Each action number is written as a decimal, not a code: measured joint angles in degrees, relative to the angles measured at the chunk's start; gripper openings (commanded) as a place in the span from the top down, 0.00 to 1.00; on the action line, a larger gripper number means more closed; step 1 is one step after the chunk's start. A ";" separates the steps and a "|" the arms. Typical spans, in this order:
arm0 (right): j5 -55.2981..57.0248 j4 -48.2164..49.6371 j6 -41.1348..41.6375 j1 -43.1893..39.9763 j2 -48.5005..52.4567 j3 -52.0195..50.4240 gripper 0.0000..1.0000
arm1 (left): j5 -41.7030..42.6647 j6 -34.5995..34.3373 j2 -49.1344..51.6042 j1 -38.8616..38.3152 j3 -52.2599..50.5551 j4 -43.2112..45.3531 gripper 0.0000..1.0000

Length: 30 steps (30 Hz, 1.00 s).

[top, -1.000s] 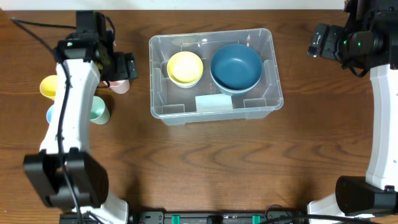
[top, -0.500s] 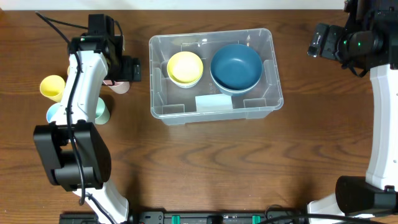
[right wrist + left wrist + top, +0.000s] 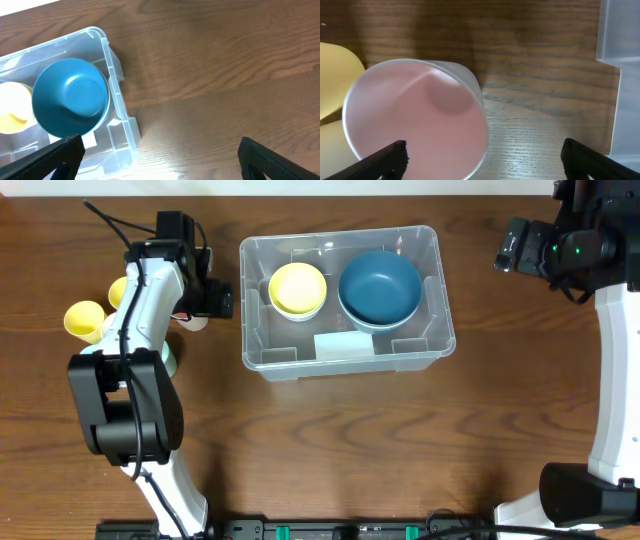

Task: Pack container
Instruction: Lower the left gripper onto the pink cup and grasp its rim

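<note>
Overhead, my clear plastic container (image 3: 280, 361) holds one yellow bowl (image 3: 298, 288), one blue bowl (image 3: 379, 287). Left gripper (image 3: 484, 157) and right gripper (image 3: 161, 157) stand spread.

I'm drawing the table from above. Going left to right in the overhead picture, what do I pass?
Far-left yellow cup → yellow bowl → blue bowl, both bowls inside the clear container.

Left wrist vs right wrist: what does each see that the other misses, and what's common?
Only left wrist: a pink cup, mouth facing the camera, under the open left gripper, and a yellow item at the frame's left edge. Only right wrist: a dark blue bowl and part of a yellow bowl inside the container, with the open right gripper over bare wood. Both: the container (only a corner in left wrist) and the wooden table.
</note>
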 measured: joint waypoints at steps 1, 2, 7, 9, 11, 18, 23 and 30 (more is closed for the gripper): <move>0.00 0.00 0.00 0.00 0.00 0.00 0.01 | 0.00 0.13 0.02 0.00 -0.02 0.00 0.09; 0.00 0.00 0.00 0.00 0.00 0.00 0.01 | 0.02 0.24 0.00 0.00 0.00 0.11 0.13; 0.00 0.00 0.00 0.00 0.00 0.00 0.01 | -0.02 0.07 0.00 0.00 0.00 0.79 0.33; 0.00 0.00 0.00 0.00 0.00 0.02 0.01 | 0.00 0.22 0.00 0.00 0.00 0.83 0.34; 0.00 0.00 0.00 0.00 0.00 0.00 0.01 | 0.00 0.28 0.00 0.00 -0.02 0.83 0.34; 0.00 0.00 0.00 0.00 0.00 0.00 0.01 | 0.00 0.22 0.00 0.00 -0.31 2.08 0.44; 0.00 0.00 0.00 0.00 0.00 0.00 0.01 | 0.00 0.15 0.00 0.00 -1.75 2.73 0.61; 0.00 0.00 0.00 0.00 0.00 0.00 0.01 | 0.00 0.35 0.00 0.00 -1.88 2.82 0.81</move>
